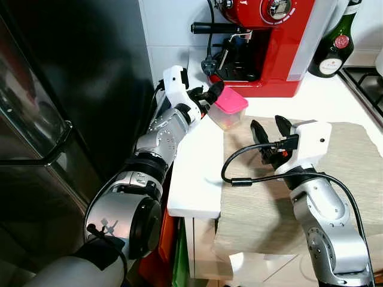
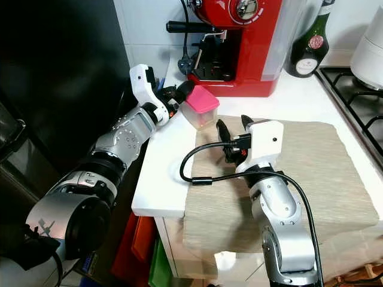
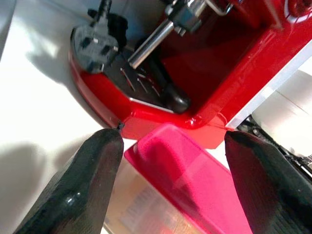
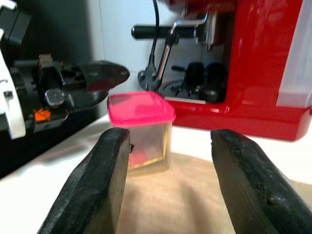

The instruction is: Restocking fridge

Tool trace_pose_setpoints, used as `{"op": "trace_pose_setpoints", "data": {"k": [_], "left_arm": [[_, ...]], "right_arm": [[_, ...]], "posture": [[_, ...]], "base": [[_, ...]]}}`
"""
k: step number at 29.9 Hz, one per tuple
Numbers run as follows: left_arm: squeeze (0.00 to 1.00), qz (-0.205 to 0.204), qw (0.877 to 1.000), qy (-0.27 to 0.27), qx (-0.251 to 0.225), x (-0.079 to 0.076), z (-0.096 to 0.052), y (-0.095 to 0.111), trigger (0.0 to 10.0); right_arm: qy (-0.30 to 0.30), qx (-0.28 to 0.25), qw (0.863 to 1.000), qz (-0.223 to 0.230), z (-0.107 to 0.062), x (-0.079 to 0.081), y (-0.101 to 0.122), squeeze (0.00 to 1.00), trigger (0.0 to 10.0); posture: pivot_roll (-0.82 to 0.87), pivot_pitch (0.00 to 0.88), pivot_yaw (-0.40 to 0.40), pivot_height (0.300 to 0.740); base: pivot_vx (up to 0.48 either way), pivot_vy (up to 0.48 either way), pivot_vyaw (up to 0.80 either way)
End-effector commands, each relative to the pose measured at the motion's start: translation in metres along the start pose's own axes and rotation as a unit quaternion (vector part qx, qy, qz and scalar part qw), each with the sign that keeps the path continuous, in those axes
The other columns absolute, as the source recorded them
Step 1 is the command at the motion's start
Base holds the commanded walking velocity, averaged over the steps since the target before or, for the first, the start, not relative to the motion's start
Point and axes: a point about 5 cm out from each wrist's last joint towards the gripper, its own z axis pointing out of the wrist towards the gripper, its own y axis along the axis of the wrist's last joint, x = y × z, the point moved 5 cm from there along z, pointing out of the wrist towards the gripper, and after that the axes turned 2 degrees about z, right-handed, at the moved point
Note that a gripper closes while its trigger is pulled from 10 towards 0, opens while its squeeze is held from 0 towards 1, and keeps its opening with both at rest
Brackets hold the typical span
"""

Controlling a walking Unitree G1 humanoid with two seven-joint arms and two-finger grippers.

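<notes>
Jaws of left gripper wide near pink-lidded container, untouched.

Small clear plastic container with a bright pink lid, closed and tilted slightly, at the edge of the beige mat on the white counter. It sits just in front of the red coffee machine; contents cannot be made out
</notes>
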Motion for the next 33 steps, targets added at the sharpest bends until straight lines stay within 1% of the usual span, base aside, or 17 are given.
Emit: {"op": "trace_pose_setpoints", "data": {"k": [1, 4, 6, 9, 10, 12, 13, 14, 15, 17, 21, 26, 33], "left_arm": [[0.0, 0.005, 1.0, -0.01, -0.002, -0.006, 0.003, 0.006, 10.0], [0.0, 0.011, 1.0, -0.013, 0.003, -0.008, 0.004, 0.005, 10.0], [0.0, 0.024, 1.0, -0.006, 0.013, -0.007, 0.004, 0.002, 10.0], [0.0, 0.016, 0.999, 0.003, 0.028, -0.004, 0.004, -0.005, 10.0], [0.0, 0.006, 0.999, 0.011, 0.033, -0.002, 0.004, -0.007, 10.0], [0.0, -0.002, 0.999, 0.016, 0.035, -0.001, 0.004, -0.008, 10.0], [0.0, -0.011, 0.999, 0.022, 0.038, 0.001, 0.004, -0.009, 5.0], [0.0, -0.022, 0.998, 0.031, 0.04, 0.003, 0.003, -0.011, 0.3], [0.0, -0.028, 0.998, 0.04, 0.042, 0.007, 0.002, -0.012, 0.0], [0.0, -0.035, 0.997, 0.051, 0.039, 0.011, 0.001, -0.012, 0.0], [0.0, -0.038, 0.997, 0.059, 0.032, 0.014, 0.001, -0.01, 0.0], [0.0, -0.049, 0.996, 0.066, 0.017, 0.015, 0.001, -0.005, 0.0], [0.0, -0.054, 0.997, 0.062, 0.013, 0.013, 0.002, -0.004, 0.0]], "right_arm": [[0.015, -0.008, 1.0, 0.0, -0.001, 0.007, 0.007, 0.0, 10.0], [0.019, -0.007, 1.0, 0.002, 0.0, 0.009, 0.006, 0.0, 10.0], [0.021, -0.007, 1.0, 0.003, 0.0, 0.01, 0.007, 0.0, 10.0], [0.024, -0.005, 1.0, 0.004, 0.001, 0.01, 0.006, 0.0, 10.0], [0.024, -0.004, 1.0, 0.004, 0.001, 0.01, 0.006, 0.0, 10.0], [0.024, -0.004, 1.0, 0.004, 0.001, 0.01, 0.006, 0.0, 10.0], [0.025, -0.003, 1.0, 0.004, 0.001, 0.01, 0.006, 0.0, 10.0], [0.025, -0.003, 1.0, 0.004, 0.002, 0.01, 0.006, 0.0, 10.0], [0.025, -0.003, 1.0, 0.004, 0.002, 0.01, 0.006, 0.0, 10.0], [0.026, -0.002, 1.0, 0.004, 0.002, 0.01, 0.006, 0.0, 10.0], [0.025, 0.0, 1.0, 0.004, 0.002, 0.009, 0.006, 0.0, 10.0], [0.024, 0.002, 1.0, 0.004, 0.002, 0.008, 0.005, 0.0, 10.0], [0.023, 0.005, 1.0, 0.003, 0.002, 0.007, 0.004, 0.0, 10.0]], "posture": [[-0.17, 0.0, 0.05, 0.74], [-0.17, 0.0, 0.049, 0.74], [-0.17, 0.0, 0.046, 0.74], [-0.17, 0.0, 0.041, 0.74], [-0.17, 0.0, 0.039, 0.74], [-0.17, 0.0, 0.038, 0.74], [-0.17, 0.0, 0.035, 0.74], [-0.17, 0.0, 0.035, 0.74], [-0.17, 0.0, 0.034, 0.74], [-0.17, 0.0, 0.032, 0.74], [-0.17, 0.0, 0.031, 0.74], [-0.17, 0.0, 0.03, 0.74], [-0.18, 0.0, 0.031, 0.74]], "base": [[0.0, 0.0, 0.0], [0.0, 0.0, 0.0], [0.0, 0.0, 0.0], [0.0, 0.0, 0.0], [0.0, 0.0, 0.0], [0.0, 0.0, 0.0], [0.0, 0.0, 0.0], [0.0, 0.0, 0.0], [0.0, 0.0, 0.0], [0.0, 0.0, 0.0], [0.0, 0.0, 0.0], [0.0, 0.0, 0.0], [0.0, 0.0, 0.0]]}}
